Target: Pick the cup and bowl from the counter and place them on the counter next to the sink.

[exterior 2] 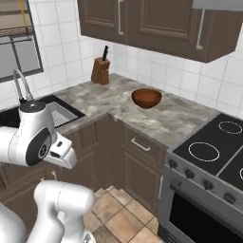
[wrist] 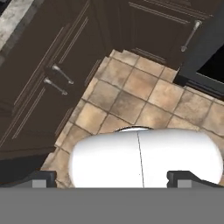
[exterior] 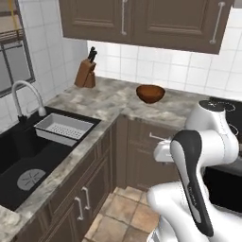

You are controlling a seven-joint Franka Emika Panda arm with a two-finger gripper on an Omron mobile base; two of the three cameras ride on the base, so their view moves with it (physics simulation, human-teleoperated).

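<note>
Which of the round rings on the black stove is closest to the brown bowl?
The large ring at the stove's front left corner. It sits nearest the bowl; the smaller ring lies farther back and right.

Walls: white square tiles (exterior: pixel 156 64)
Floor: tan stone tiles (wrist: pixel 131 94)
Cabinets: dark brown, silver handles (exterior 2: pixel 142 21)
Window: upper left, grey frame (exterior: pixel 14 56)

You are looking at a home kitchen. A marbled stone counter (exterior: pixel 101 101) wraps an inside corner over dark brown cabinets (exterior 2: pixel 142 166), with matching wall cabinets (exterior: pixel 142 21) above white tiles. On the left sits a black sink (exterior: pixel 28 160) with a gooseneck faucet (exterior: pixel 23 97); on the right, a black stovetop (exterior 2: pixel 213 149). A knife block (exterior 2: pixel 100 70) stands in the far corner, above a tan tiled floor (wrist: pixel 140 98).
</note>
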